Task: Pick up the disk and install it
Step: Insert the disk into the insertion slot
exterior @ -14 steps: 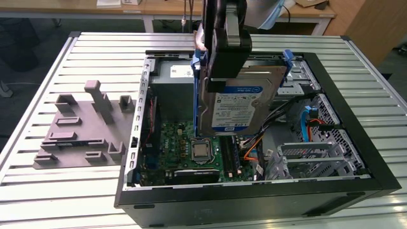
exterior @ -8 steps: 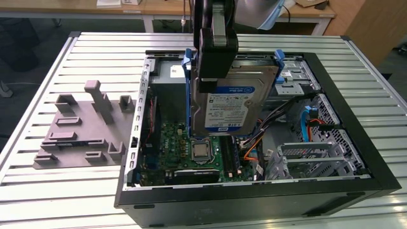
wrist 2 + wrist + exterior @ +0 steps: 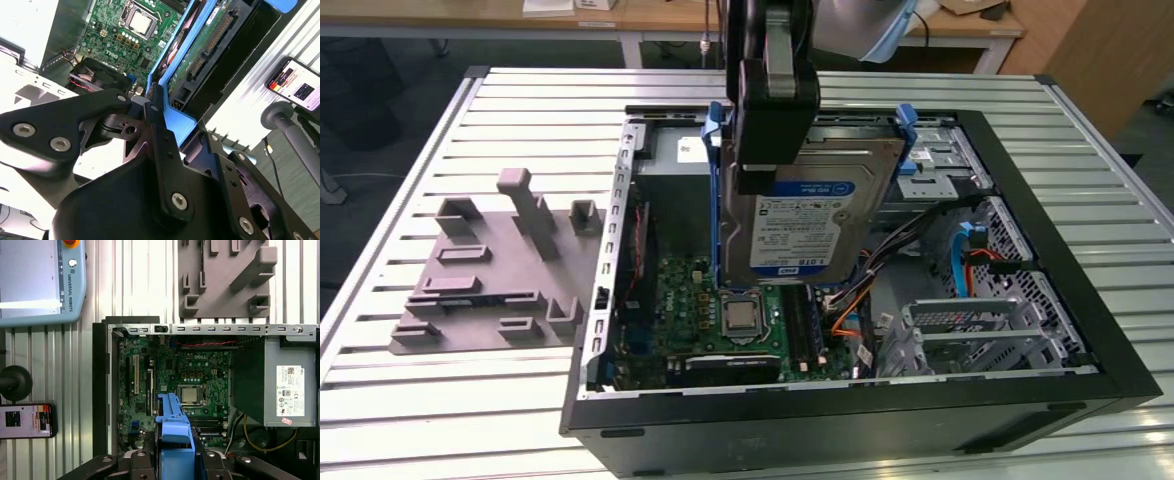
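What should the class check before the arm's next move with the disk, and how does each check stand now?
1. Grip: ok. The gripper is shut on the disk, clamping its blue bracket.
2. Disk lifted: ok. It hangs above the open case.
3. Case open: ok. The motherboard lies bare.
4. Connector unblocked: ok, seen in the second wrist view.
5. Cables out of the way: cannot tell.
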Motion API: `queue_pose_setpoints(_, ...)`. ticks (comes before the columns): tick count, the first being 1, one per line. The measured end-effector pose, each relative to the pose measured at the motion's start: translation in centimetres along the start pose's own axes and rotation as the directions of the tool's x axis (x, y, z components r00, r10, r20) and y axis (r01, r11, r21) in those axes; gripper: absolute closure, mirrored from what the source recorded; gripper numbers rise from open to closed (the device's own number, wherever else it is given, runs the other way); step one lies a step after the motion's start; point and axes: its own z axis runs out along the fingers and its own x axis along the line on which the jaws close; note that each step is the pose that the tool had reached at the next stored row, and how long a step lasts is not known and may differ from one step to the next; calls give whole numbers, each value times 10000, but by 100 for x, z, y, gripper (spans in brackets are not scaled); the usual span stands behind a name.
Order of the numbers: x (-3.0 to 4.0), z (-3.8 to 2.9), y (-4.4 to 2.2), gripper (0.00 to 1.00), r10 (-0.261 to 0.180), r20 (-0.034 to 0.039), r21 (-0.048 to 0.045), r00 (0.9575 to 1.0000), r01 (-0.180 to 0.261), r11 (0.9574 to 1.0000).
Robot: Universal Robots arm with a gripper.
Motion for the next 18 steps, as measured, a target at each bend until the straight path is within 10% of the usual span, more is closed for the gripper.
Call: queue_pose_setpoints(18, 0, 0, -2, 64, 0, 0, 0, 10000, 0, 10000)
